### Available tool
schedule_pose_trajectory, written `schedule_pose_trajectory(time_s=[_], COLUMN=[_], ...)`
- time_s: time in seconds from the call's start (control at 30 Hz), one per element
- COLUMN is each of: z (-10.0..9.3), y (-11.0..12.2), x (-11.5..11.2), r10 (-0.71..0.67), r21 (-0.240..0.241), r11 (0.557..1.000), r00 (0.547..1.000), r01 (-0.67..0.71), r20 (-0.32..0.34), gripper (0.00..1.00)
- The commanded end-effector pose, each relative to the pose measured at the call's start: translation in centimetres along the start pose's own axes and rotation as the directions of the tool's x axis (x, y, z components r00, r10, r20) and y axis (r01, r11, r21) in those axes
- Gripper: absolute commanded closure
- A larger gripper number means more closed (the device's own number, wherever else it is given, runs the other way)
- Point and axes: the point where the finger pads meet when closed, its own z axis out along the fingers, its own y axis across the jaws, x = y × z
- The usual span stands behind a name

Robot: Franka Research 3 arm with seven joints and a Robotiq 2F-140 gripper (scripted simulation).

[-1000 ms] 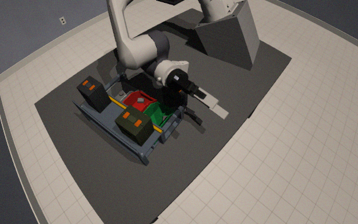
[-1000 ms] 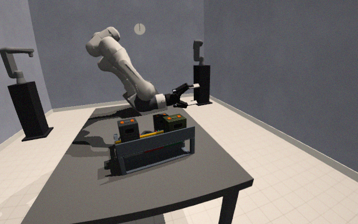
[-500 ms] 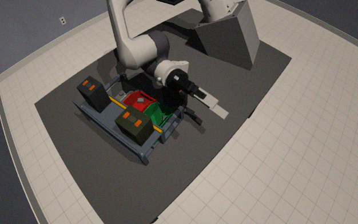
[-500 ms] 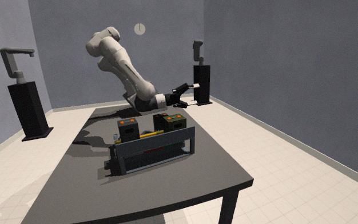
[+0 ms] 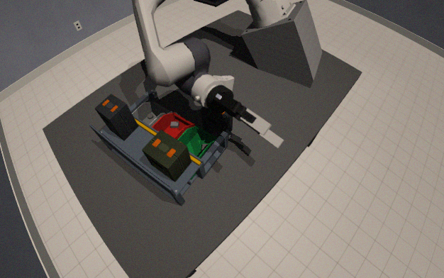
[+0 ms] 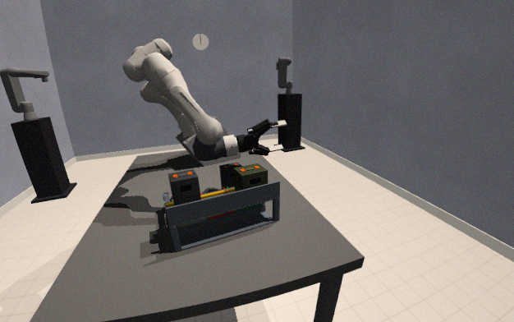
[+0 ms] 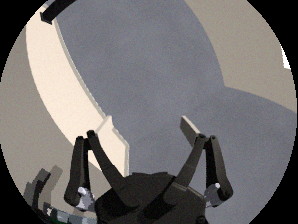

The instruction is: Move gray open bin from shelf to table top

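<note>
Top: gripper [image 5: 263, 124] [image 6: 280, 135] [image 7: 146, 122] open, no legible txt

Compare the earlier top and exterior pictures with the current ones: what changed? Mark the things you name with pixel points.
Nothing visibly changed. The open gripper [image 5: 271, 132] [image 6: 282, 135] [image 7: 146, 122] hangs in the air as before, with nothing taken hold of or let go. The gray bin [image 5: 143, 110], red bin [image 5: 162, 124] and green bin [image 5: 191, 140] stayed on the shelf [image 5: 132, 149] [image 6: 223, 204].
</note>
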Motion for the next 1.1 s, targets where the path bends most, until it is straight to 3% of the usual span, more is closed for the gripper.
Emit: schedule_pose_trajectory(time_s=[0.0, 0.07, 0.1, 0.23, 1.07], z=[0.0, 0.0, 0.1, 0.6, 0.6], y=[0.0, 0.0, 1.0, 4.8, 5.5], x=[0.0, 0.0, 0.5, 2.7, 3.1], r10=[0.0, 0.0, 0.0, 0.0, 0.0], r21=[0.0, 0.0, 0.0, 0.0, 0.0], r11=[1.0, 1.0, 1.0, 1.0, 1.0], r00=[1.0, 1.0, 1.0, 1.0, 1.0], r01=[0.0, 0.0, 0.0, 0.0, 0.0], r20=[0.0, 0.0, 0.0, 0.0, 0.0], gripper=[0.0, 0.0, 0.43, 0.43, 0.43])
